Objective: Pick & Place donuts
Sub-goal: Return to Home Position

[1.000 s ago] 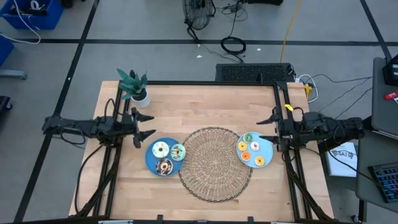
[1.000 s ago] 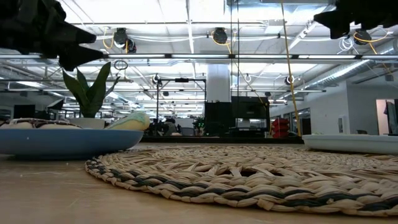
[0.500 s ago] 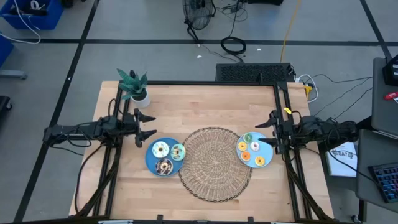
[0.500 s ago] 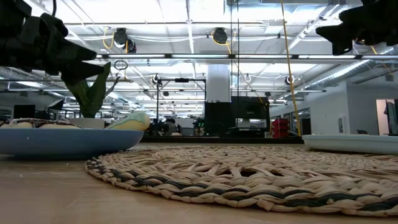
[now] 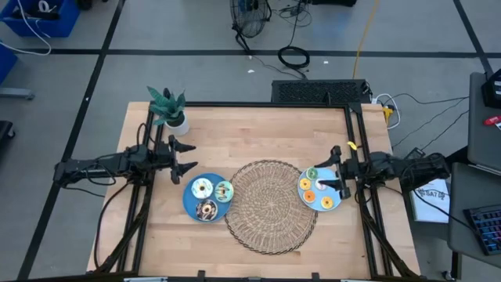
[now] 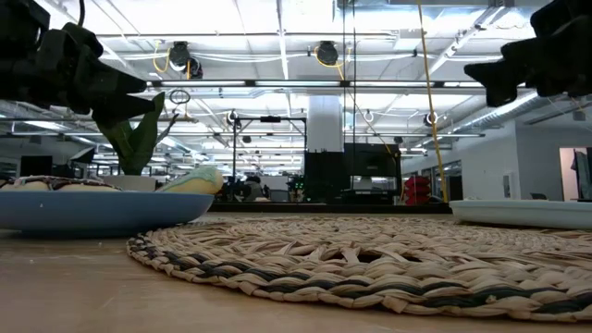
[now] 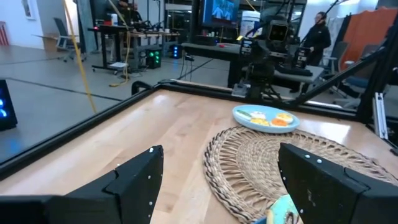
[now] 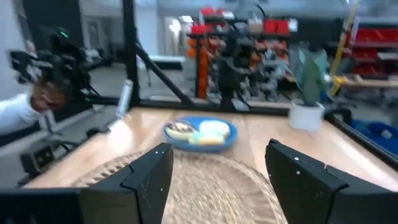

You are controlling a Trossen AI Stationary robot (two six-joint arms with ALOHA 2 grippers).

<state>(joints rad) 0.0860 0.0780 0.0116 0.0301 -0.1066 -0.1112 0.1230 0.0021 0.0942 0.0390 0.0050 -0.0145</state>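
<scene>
High view: donuts plated, both end effectors open and raised

Nearest lies the woven mat, between two plates on the surface. On the left blue plate sit three large donuts. The chocolate donut is nearest, with the white donut and green donut just beyond it. The right blue plate carries the small donuts, close together.

These toy rings look light and stiff, and their smooth icing may be slippery. A pinch across one side of the ring, with one finger through the hole, would likely hold best. The crowded small ones leave little finger room.

Farther back, the left end effector hangs with fingers spread, beyond the left plate's far-left rim and apart from its donuts. The right end effector, also spread and holding nothing, hovers over the right plate's far side. The low view shows both well above the plates. Farthest, a potted plant stands at the far-left corner.
</scene>
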